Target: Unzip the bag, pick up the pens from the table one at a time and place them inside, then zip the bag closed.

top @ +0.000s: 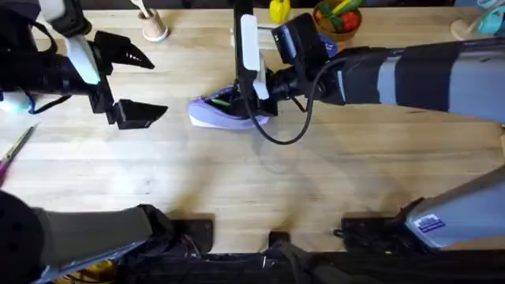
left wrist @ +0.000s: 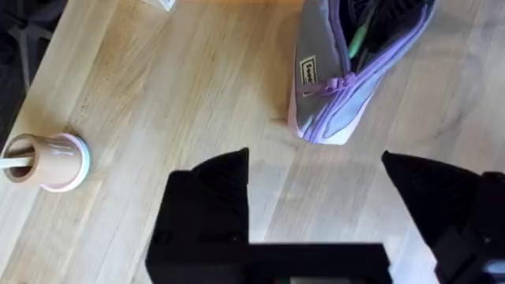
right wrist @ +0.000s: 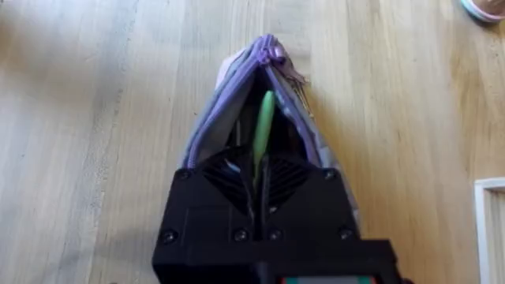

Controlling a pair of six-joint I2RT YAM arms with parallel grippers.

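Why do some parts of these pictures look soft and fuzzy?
Overhead: the right arm rises close under the camera, so it blurs. Left wrist: the near left gripper looks soft, the bag sharper. Right wrist: the pen inside is slightly blurred.

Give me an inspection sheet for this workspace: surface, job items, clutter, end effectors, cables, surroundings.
Surface: wooden table, plank strips.
Job's things: purple bag unzipped; green pen in its opening.
Clutter: pink-based cup, fruit bowl, yellow object, pink-handled scissors at the table's left edge.
End effectors: left end effector open, short of the bag; right end effector closed on the pen over the bag.
Cables: black cable looping off the right arm.
Surroundings: black clamps and arm bases along the table's near edge.
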